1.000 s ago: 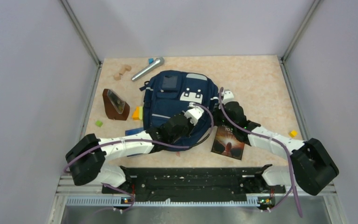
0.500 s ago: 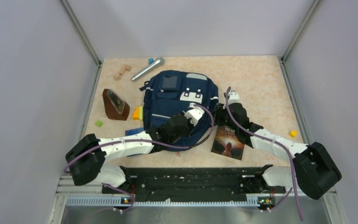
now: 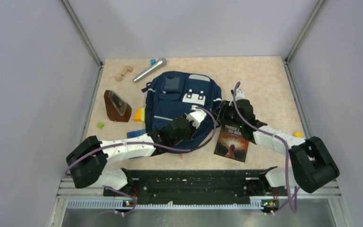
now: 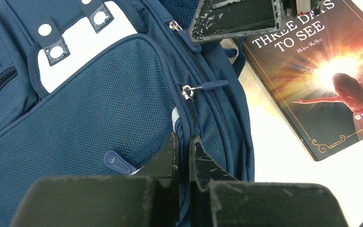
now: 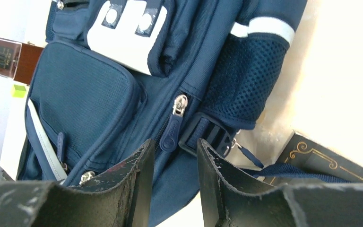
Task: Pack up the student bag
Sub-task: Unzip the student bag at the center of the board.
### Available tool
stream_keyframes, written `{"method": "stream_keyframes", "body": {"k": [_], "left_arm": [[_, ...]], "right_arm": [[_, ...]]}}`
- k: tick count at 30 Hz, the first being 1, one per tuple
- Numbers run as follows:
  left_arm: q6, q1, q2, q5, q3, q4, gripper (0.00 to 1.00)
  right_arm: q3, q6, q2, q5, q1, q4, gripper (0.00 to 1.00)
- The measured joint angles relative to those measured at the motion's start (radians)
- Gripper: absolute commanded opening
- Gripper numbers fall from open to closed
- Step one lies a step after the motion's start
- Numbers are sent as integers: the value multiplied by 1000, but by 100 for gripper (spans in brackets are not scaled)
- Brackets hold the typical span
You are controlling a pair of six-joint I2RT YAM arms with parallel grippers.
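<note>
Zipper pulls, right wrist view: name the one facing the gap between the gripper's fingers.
The navy tab pull on the silver slider beside the mesh side pocket, ahead of the right gripper; another sits right, the rest left.

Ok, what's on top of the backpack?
Only the left gripper, shut, and the left arm lie across the backpack, covering its lower part. The book lies beside it, not on it.

left end effector (image 4: 184, 142) closed, right end effector (image 5: 176, 146) jaws parted
</note>
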Motion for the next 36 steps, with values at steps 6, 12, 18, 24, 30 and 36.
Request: {"method": "stream_keyframes", "body": {"k": [6, 12, 18, 24, 30, 36], "left_arm": [[-1, 0, -5, 0, -5, 3, 0], [-2, 0, -6, 0, -7, 5, 0], [-1, 0, -6, -1, -13, 1, 0], [-1, 0, -6, -2, -13, 1, 0], [0, 0, -6, -3, -13, 1, 0], [-1, 0, -6, -3, -14, 0, 0]], "right_arm": [[67, -34, 20, -1, -1, -29, 37], [108, -47, 93, -22, -2, -31, 35], [111, -35, 145, -52, -2, -21, 34], [109, -6, 146, -75, -6, -11, 32], [90, 42, 146, -96, -8, 18, 30], [66, 69, 136, -102, -8, 34, 32]]}}
